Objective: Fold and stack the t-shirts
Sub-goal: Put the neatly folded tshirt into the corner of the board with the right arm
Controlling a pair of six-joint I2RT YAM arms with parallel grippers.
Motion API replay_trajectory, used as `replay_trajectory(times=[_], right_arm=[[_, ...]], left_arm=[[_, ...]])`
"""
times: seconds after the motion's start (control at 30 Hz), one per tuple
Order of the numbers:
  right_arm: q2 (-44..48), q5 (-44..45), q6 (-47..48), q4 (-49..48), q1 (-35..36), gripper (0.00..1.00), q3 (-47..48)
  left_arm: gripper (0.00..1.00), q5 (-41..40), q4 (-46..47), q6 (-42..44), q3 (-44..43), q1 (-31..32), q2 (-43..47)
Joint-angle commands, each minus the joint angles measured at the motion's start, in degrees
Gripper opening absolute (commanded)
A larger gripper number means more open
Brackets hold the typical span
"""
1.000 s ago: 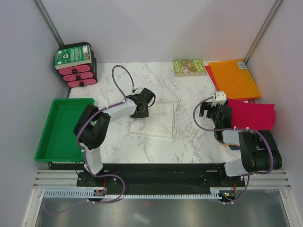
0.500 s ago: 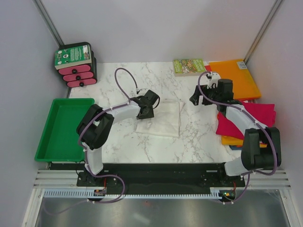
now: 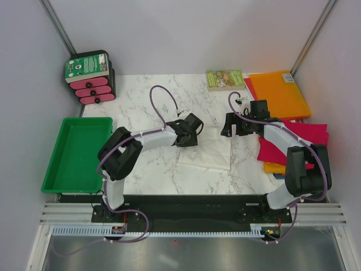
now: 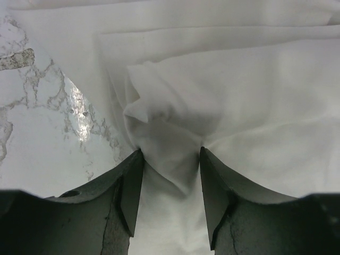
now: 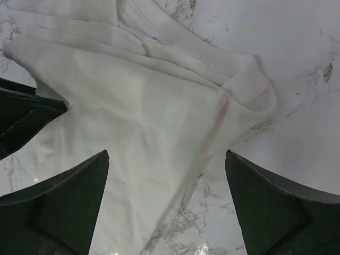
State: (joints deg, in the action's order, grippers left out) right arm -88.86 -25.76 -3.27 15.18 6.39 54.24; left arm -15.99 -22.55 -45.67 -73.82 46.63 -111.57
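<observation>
Left gripper, top view: sat at the far-left corner of the white t-shirt, which lay roughly folded on the marble table between the two arms. Right gripper hovered just off the shirt's far-right corner. Magenta t-shirt lay at the right edge on top of other folded cloth, and the orange t-shirt was in the far-right corner. Book lay just beside the orange one. Green tray and a pink-and-black case were well apart on the left. Nothing lay between the white shirt and the right-hand pile except the right arm itself.

Left wrist view: left gripper was clamped on a bunched pinch of the white t-shirt, with creases radiating from the pinch.

Right wrist view: right gripper had its fingers spread wide, gripping nothing, above a layered corner of the white t-shirt.

Judgement: cloth thin, light and limp. It would sag and unfold if lifted by one point. Best taken at two corners of the same edge, through all layers, and kept low. The marble looked glossy, so the shirt would likely slide easily.
</observation>
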Motion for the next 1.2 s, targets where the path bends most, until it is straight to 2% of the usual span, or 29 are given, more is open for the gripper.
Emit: replay_trajectory(times=[0.0,0.1,0.2,0.33,0.6,0.7,0.77,0.8,0.9,1.03,1.13,1.17], right_arm=[[1.14,4.74,-0.68,1.78,0.11,0.95,-1.15],[0.27,5.71,-0.95,2.75,0.2,0.94,-1.68],[-0.87,6.16,-1.39,2.66,0.29,0.98,-2.03],[-1.75,5.9,-1.83,2.66,0.29,0.98,-1.85],[-4.74,6.51,-2.36,2.84,0.29,0.96,-2.12],[-4.83,6.6,-1.92,2.58,0.2,0.96,-2.03],[-3.17,6.86,-1.39,1.7,0.29,0.98,-2.03],[-1.6,7.56,-1.04,1.35,0.46,0.98,-1.77],[2.09,10.89,0.98,0.55,0.81,0.98,-0.54],[6.15,19.84,1.86,-1.38,0.81,0.98,1.74],[7.38,22.76,2.83,-2.52,0.73,0.98,3.24],[7.56,23.38,2.74,-2.7,0.73,0.95,3.33]], left_arm=[[0.54,4.83,-3.91,-4.25,2.37,0.83,-3.57],[0.54,3.77,-4.17,-3.9,0.79,0.48,-4.79],[0.54,5.52,-4.79,-4.34,-2.63,-0.66,-7.6],[0.53,8.77,-5.66,-7.06,-6.15,-3.03,-11.21],[0.53,10.81,-5.84,-11.72,-4.93,-6.11,-12.89],[0.53,9.4,-5.41,-10.85,-3.44,-5.77,-10.87],[0.56,4.93,-2.44,-8.83,-2.12,-4.63,-6.13],[0.62,3.35,-1.2,-6.04,-0.98,-3.49,-4.03],[0.68,-2.27,1.71,-0.59,-0.97,-1.9,2.22],[0.68,-6.24,1.98,3.83,-2.55,-0.49,7.06],[0.59,-5.2,3.2,6.46,-3.52,0.74,7.86],[0.58,-4.76,3.56,7.08,-3.78,1.18,7.68]])
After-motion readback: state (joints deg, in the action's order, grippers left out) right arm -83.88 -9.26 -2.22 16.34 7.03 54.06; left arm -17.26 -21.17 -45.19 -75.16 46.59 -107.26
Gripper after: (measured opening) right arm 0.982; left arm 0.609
